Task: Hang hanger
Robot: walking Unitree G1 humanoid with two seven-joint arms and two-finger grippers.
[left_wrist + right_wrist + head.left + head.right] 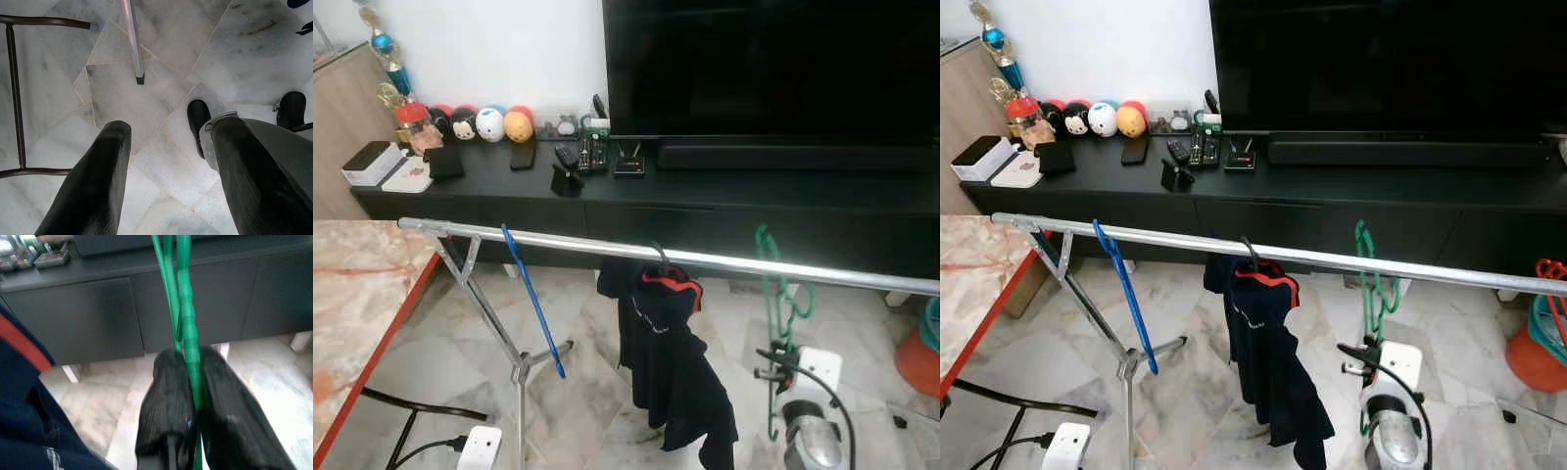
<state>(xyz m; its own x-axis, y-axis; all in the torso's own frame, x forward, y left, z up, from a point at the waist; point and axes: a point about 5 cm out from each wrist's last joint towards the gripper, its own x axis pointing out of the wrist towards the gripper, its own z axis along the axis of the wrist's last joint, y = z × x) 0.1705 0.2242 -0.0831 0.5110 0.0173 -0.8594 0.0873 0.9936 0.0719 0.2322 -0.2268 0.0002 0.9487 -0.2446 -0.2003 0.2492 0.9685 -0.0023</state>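
Note:
A silver clothes rail (pixel 558 240) runs across the room in front of me. A green hanger (pixel 781 304) stands upright at the rail's right part, with one end (pixel 1363 235) reaching just above the bar; I cannot tell whether it rests on the bar. My right gripper (pixel 193 396) is shut on the green hanger's lower part, below the rail (pixel 771 364). A blue hanger (pixel 533 304) hangs slanted near the rail's left end. A dark garment with a red collar (pixel 671 362) hangs at the middle. My left gripper (pixel 168 125) is open over the marble floor.
Behind the rail stands a long black TV console (pixel 754 201) carrying a large TV (pixel 773 69) and small items. A marble table with a red edge (pixel 362 294) sits at my left. The rack's crossed legs (pixel 489 313) are on the floor.

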